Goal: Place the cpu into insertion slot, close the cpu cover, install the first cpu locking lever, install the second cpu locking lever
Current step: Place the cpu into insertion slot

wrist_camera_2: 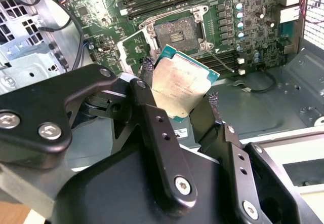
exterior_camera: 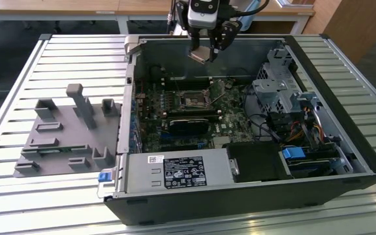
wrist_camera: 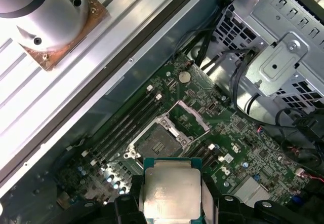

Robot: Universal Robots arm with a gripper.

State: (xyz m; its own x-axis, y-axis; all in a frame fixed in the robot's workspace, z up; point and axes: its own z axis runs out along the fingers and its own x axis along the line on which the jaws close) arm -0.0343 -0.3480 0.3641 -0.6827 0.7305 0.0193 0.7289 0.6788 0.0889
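Pale metal slats run in long ribs across the worktable point(exterior_camera: 18, 63), with wooden desks on white legs behind it and a wooden cabinet point(exterior_camera: 354, 24) at the exterior view's right. On the slats lies a black computer case point(exterior_camera: 240, 200), its side off and its grey steel inside bare. On the exterior view's left of it sits a matt grey plastic fixture tray point(exterior_camera: 64, 142) with blocky upright posts. Inside the case a boxy silver power supply point(exterior_camera: 175, 174) lies along the near wall, and a perforated steel drive cage point(exterior_camera: 276, 93) stands on the exterior view's right. The green motherboard point(exterior_camera: 227, 127) covers the case floor, carrying a long black rectangular block point(exterior_camera: 189, 125) and rows of narrow black memory slots point(wrist_camera: 126, 127). The gripper point(exterior_camera: 204, 51) hangs above the far part of the case; its black jointed fingers point(wrist_camera_2: 152, 122) are clamped on two opposite edges of the cpu point(wrist_camera_2: 182, 84), a flat square chip with a dull silvery-beige lid on a green-edged base, held tilted in the air well apart from the board. Below it the insertion slot point(wrist_camera_2: 174, 31) is a small square socket with a dark centre, lying uncovered. The cpu cover point(wrist_camera: 191, 118), a thin silvery frame with a cut-out middle, stands swung up beside the socket. A round silver coin cell point(wrist_camera: 185, 75) sits near it.
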